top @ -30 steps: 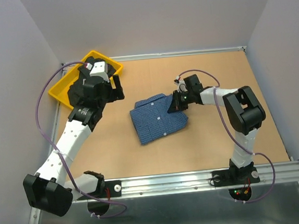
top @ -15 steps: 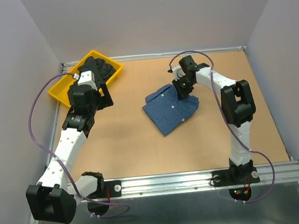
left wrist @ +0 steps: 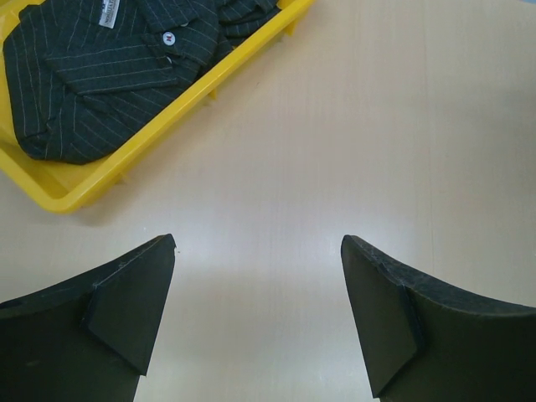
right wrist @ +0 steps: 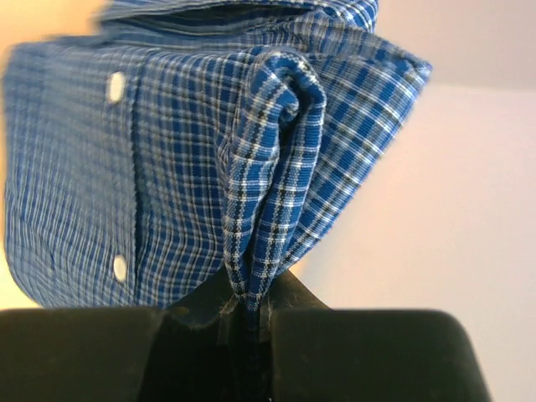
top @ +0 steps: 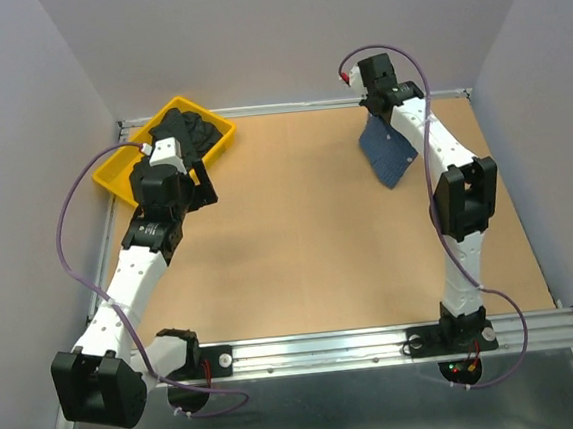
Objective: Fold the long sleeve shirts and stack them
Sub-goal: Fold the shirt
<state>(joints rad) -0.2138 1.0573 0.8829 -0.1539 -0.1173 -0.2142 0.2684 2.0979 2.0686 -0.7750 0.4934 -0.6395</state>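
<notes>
From above, the yellow tray [top: 113, 176] sits at the far left corner of the tabletop [top: 300, 253], with the dark pinstriped shirt [top: 197, 129] bundled inside it. The left hand [top: 203, 182] hovers just off the tray's near right side, its fingers spread wide and holding nothing. Well away from the tray, toward the far right corner, the right hand [top: 386, 115] is raised and pinches the blue checked shirt [top: 388, 153]. The shirt hangs folded beneath the hand, and whether its lower edge touches the tabletop cannot be told. In the left wrist view, the left hand [left wrist: 258, 243] shows both fingers far apart over bare tabletop [left wrist: 377, 126]. The yellow tray [left wrist: 167, 117] lies ahead and to the left, and the dark pinstriped shirt [left wrist: 92, 75] is crumpled in it with a small white tag [left wrist: 109, 12] and one pale button [left wrist: 168, 38] showing. In the right wrist view, the right hand [right wrist: 251, 306] is clamped tight on a bunched fold of the blue checked shirt [right wrist: 100, 167]. Two white buttons [right wrist: 117, 86] run down the cloth left of the fold.
</notes>
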